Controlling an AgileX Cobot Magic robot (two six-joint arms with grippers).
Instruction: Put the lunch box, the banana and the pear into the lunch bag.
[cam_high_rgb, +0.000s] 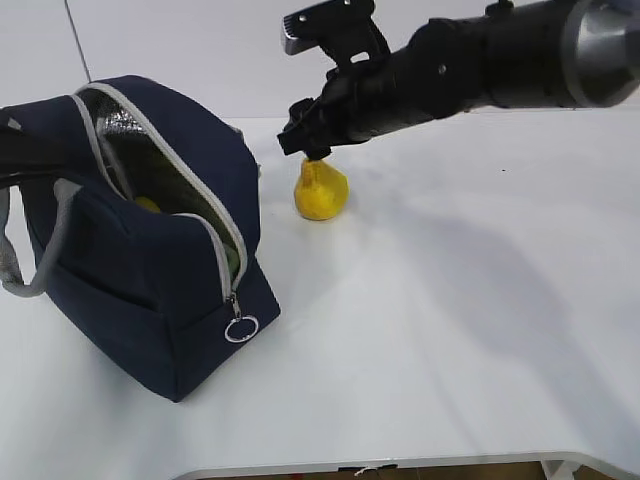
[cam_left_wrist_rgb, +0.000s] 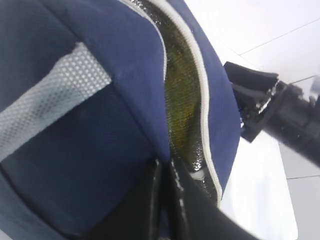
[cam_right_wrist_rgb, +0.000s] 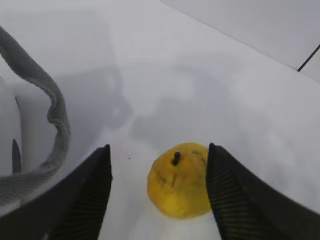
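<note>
The pear (cam_right_wrist_rgb: 179, 187) sits on the white table (cam_high_rgb: 450, 330), at three o'clock from the open lunch bag (cam_high_rgb: 150, 300). The right gripper (cam_right_wrist_rgb: 159, 192) hangs over it, jaws wide apart — not touching. The left gripper (cam_left_wrist_rgb: 167, 200) is pinched tight on the bag's edge.

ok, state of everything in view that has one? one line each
lunch bag: upright on the table, zipper open, top gaping, foil lining showing.
pear: on the table beside the bag, stem up, not gripped.
right claw: open, fingers either side of the pear, near it.
left claw: shut, pinching the bag's fabric at the opening edge.
bag contents: something yellow-green visible inside; can't tell what.
</note>
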